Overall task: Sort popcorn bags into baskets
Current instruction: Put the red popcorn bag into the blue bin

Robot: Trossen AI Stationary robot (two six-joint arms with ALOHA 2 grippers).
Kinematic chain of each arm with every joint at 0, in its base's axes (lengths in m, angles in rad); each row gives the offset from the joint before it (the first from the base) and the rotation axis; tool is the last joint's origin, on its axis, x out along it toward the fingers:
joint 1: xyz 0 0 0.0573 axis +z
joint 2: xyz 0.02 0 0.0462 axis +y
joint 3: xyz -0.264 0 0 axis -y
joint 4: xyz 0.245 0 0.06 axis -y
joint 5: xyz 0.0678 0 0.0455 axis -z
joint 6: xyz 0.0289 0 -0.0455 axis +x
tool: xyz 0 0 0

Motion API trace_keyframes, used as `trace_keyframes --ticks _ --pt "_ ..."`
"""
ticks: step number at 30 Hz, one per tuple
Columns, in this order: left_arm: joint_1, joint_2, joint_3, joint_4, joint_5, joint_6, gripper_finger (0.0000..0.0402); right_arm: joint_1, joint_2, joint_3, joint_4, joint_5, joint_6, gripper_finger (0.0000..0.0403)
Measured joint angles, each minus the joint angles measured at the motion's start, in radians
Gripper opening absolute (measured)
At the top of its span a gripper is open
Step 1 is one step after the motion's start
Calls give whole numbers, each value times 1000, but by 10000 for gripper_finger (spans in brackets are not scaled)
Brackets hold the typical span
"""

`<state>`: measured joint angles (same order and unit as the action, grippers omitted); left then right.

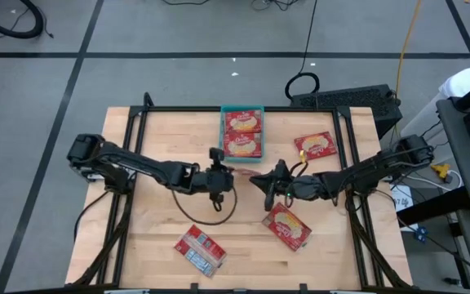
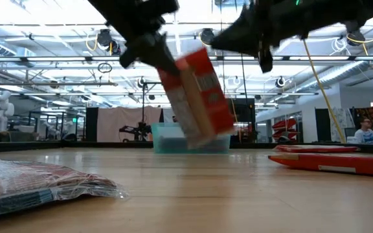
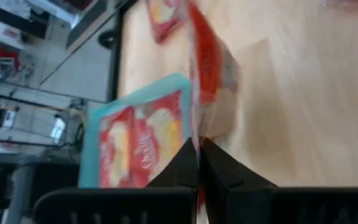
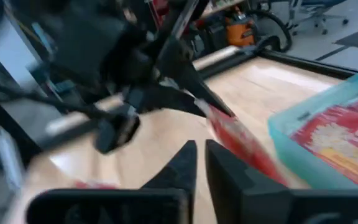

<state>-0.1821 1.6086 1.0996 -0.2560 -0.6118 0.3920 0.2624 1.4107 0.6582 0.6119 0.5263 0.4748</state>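
- The wooden surface (image 1: 161, 204) carries the work: a teal basket (image 1: 242, 109) sits at its far edge, middle, with two popcorn bags (image 1: 242, 134) lying flat inside and filling it.
- Two dark arms reach in from either side and meet near the centre of the surface, just in front of the basket.
- Three more bags lie loose: one (image 1: 316, 145) to the right of the basket, one (image 1: 288, 226) near the right arm, and one (image 1: 199, 249) toward the front edge on the left.
- The left hand (image 3: 199, 163) is clamped on the edge of a red bag (image 2: 199, 97), which hangs tilted in the air, clear of the surface and in front of the basket.
- The right hand (image 4: 200, 163) hovers just beside that hanging bag with its fingers drawn nearly together, a thin gap between them, gripping nothing.
- Risk, as a judgement: the left hand pinches only a thin edge, so the bag could slip or swing free before it reaches the basket.
- A second risk: the basket already looks full, so a bag dropped on top may slide off the rim onto the surface.
- A third: with both hands so near each other, a careless move could knock the bag loose or bump the arms together.
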Motion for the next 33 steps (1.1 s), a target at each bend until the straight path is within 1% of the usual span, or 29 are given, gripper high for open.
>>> trace_keyframes --ticks 3,5,7,9,11,12,14,15,18,21,26,30,33 --pt "-11 -74 0 -30 -30 -4 4 10 -59 -2 3 -1 67 65" --pt "-17 -125 1 -43 -53 -1 3 23 -89 -12 4 0 79 91" --pt "-18 -172 1 -46 -119 4 3 32 -105 -20 12 1 82 117" --pt "-15 -211 1 -34 -206 1 2 39 -105 -35 25 26 96 140" --pt "-11 -242 1 -16 -280 -24 2 41 -78 -42 102 65 117 162" --pt "-6 -249 1 11 -296 -45 2 41 -58 -49 150 95 133 172" --pt "1 -256 2 43 -298 -93 1 31 0 -50 282 152 144 191" --pt "2 -255 2 51 -297 -119 1 24 30 -50 345 165 136 200" --pt "3 -222 2 107 -292 -160 1 -4 108 -48 567 180 97 227" --pt "3 -169 1 178 -286 -152 1 -44 173 -44 692 179 96 251" --pt "3 -92 1 323 -282 -107 1 -96 224 -25 716 166 143 288" --pt "-3 -60 1 333 -278 -106 1 -117 220 -25 710 173 122 310" --pt "-11 -44 1 337 -248 -111 1 -143 199 -26 707 173 84 318"
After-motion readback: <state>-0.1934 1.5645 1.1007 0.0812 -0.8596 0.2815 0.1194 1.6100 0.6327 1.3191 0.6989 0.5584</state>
